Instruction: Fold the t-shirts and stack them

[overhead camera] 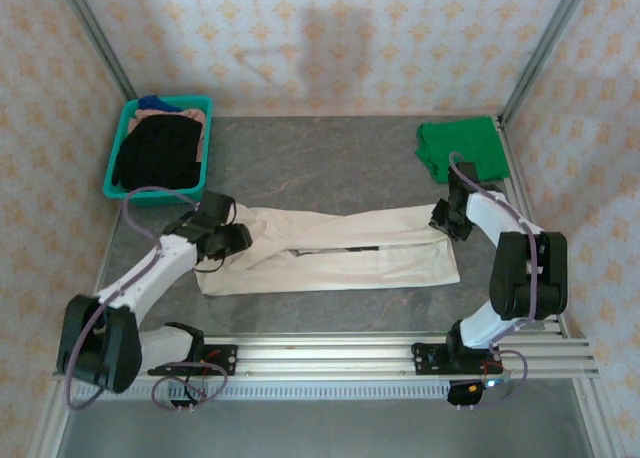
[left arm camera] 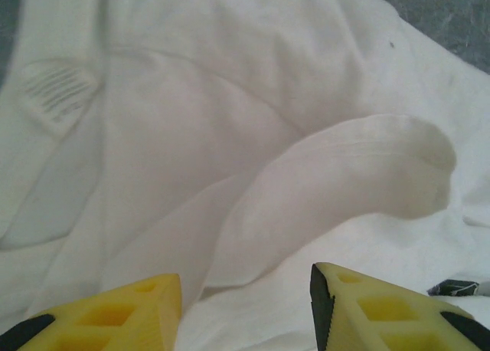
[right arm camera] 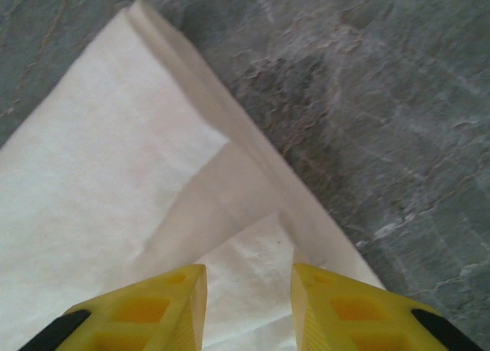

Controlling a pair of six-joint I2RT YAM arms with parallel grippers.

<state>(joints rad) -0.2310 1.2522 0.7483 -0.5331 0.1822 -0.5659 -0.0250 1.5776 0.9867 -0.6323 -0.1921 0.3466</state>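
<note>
Left wrist view: the two yellow fingers (left arm camera: 115, 313) of my left jaws sit at the bottom edge, set wide apart, with nothing clamped between them. Directly ahead of them a raised, rounded fold of the cream t-shirt (left arm camera: 230, 98) stands up from the surrounding cloth. A faint grey striped mark (left arm camera: 57, 94) shows through the fabric at upper left.

Right wrist view: the yellow fingers (right arm camera: 153, 305) of my right jaws are partly open over a layered corner of the cream t-shirt (right arm camera: 92, 152). The cloth edge runs beneath the right-hand finger. I cannot tell whether the pads touch it. Bare grey counter (right arm camera: 383, 98) lies to the right of that edge.

Top view: the cream t-shirt (overhead camera: 330, 248) lies as a long band across the counter (overhead camera: 330, 158), with my left jaws at its left end and my right jaws at its right end. The green t-shirt (overhead camera: 460, 146) lies folded at the far right corner, apart from the cream one.

Container: a teal basket (overhead camera: 120, 178) stands at the far left. It holds a black garment (overhead camera: 158, 153), with blue cloth (overhead camera: 157, 103) and tan cloth (overhead camera: 195, 108) at its far end.
</note>
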